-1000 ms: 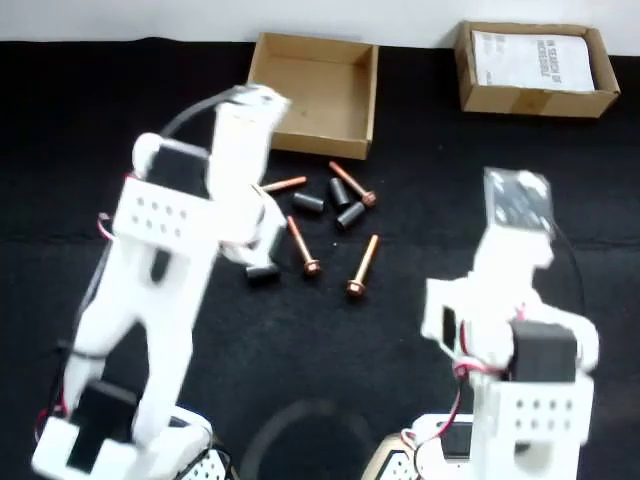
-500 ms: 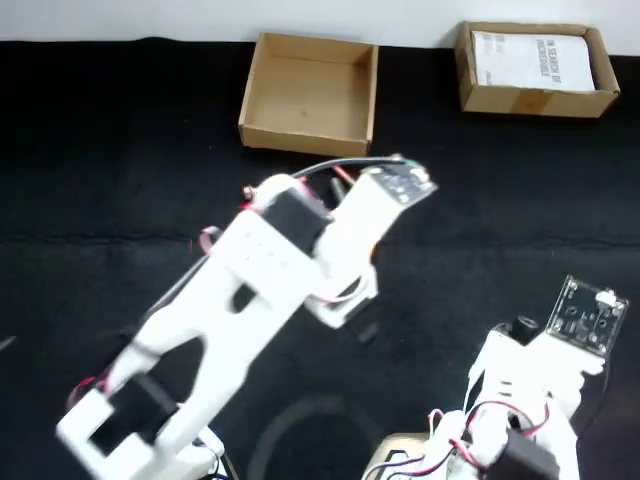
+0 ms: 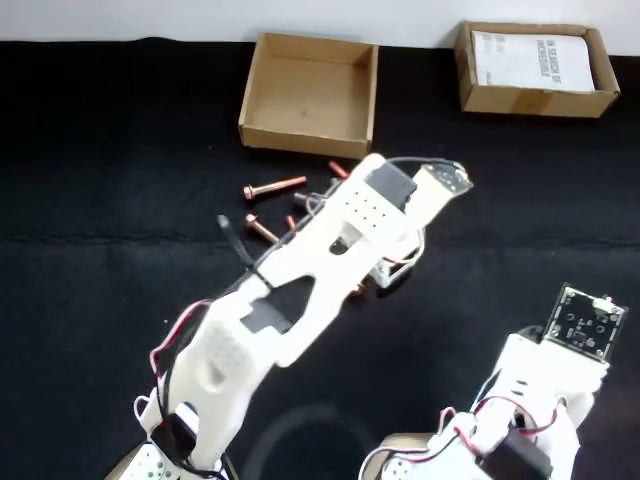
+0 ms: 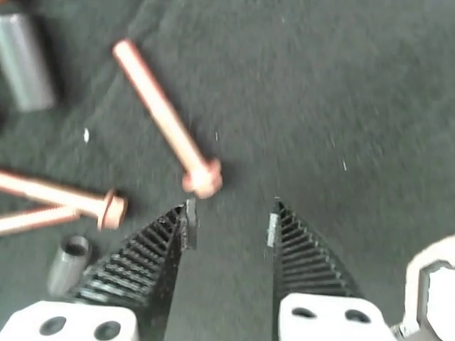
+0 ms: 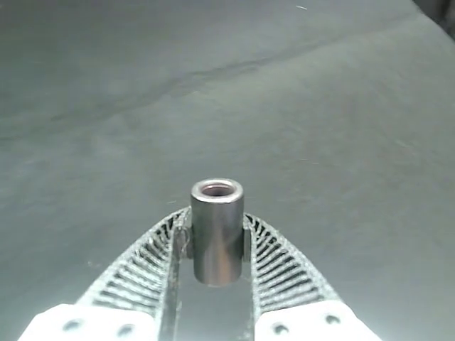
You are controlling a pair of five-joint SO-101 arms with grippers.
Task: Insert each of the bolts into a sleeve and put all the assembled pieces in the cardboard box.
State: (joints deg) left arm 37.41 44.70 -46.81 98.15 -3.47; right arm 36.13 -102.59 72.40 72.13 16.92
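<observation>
— How do the left jaws stand?
— Parted and empty, tips just beside the head of a copper bolt [image 4: 167, 117] lying on the black counter [image 4: 341, 85].
— And the right jaws?
— Clamped on a grey sleeve [image 5: 217, 231], its open end showing. The cardboard box [image 3: 300, 137] sits beyond the loose bolts [image 3: 272, 186]

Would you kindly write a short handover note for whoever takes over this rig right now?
Left gripper: jaws open, empty, over the black cloth, tips beside the head of a copper-coloured metal bolt.
Right gripper: shut on a grey metal cylindrical sleeve, open end showing, no bolt in it.
Four more copper bolts and three loose grey sleeves lie on the cloth nearby.
Done: one sleeve picked up; the square brown cardboard box is empty.
Left: insert every bolt, then box all assemblies.
</observation>
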